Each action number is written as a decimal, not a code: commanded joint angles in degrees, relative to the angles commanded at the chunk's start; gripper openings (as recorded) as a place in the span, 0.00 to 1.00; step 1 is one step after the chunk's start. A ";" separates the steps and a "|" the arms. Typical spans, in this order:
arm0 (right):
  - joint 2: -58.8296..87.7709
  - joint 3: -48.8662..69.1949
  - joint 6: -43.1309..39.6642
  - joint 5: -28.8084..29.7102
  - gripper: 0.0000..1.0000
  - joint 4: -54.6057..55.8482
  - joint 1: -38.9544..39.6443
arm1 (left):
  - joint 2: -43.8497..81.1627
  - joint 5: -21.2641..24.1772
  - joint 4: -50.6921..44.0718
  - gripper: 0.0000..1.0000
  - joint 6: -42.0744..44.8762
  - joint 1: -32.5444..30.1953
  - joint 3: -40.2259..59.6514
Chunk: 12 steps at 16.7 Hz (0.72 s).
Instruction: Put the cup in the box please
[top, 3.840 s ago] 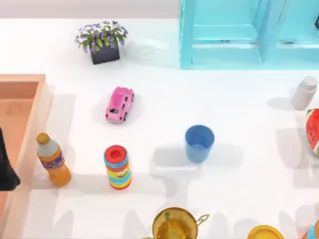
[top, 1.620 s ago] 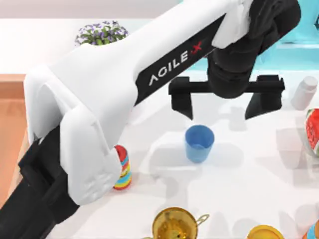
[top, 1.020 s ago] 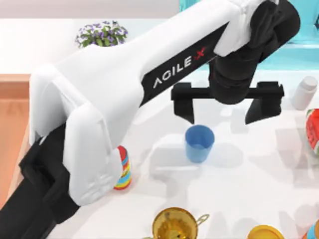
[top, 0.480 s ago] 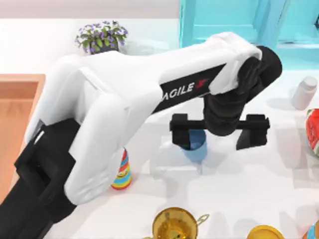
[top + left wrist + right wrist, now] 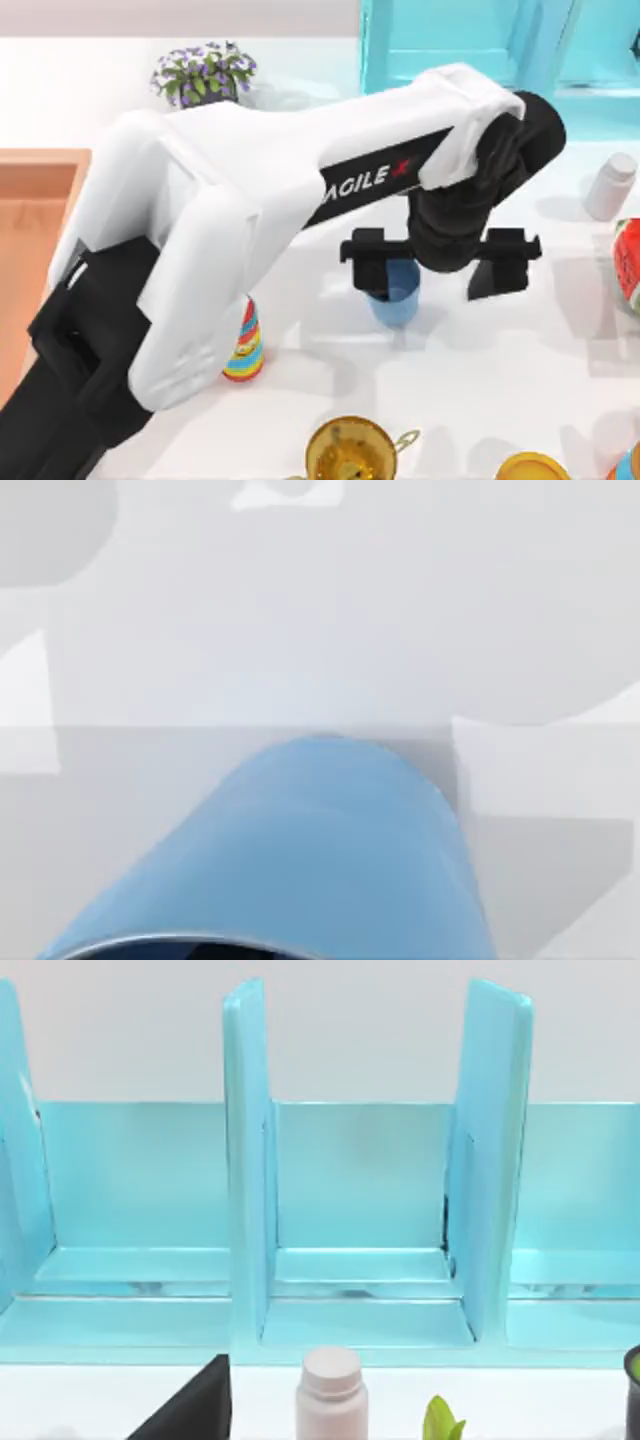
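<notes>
Cup (image 5: 396,303) under left gripper (image 5: 439,268), beside one finger (jaws wide)

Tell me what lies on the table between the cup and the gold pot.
Nothing: in the top view the stretch between the cup and the gold pot is bare white table.

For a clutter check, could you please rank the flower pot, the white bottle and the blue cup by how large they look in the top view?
1. Flower pot, largest.
2. White bottle.
3. Cup, unsure: the left gripper hides much of it.
</notes>
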 joint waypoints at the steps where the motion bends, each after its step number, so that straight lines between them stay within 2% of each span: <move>1: 0.00 0.00 0.00 0.00 1.00 0.00 0.00 | 0.00 0.00 0.00 0.62 0.00 0.00 0.00; 9: 0.00 0.00 0.00 0.00 1.00 0.00 0.00 | 0.00 0.00 0.00 0.02 0.00 0.00 0.00; 12: 0.00 0.00 0.00 0.00 1.00 0.00 0.00 | 0.00 0.00 0.00 0.00 0.00 0.00 0.00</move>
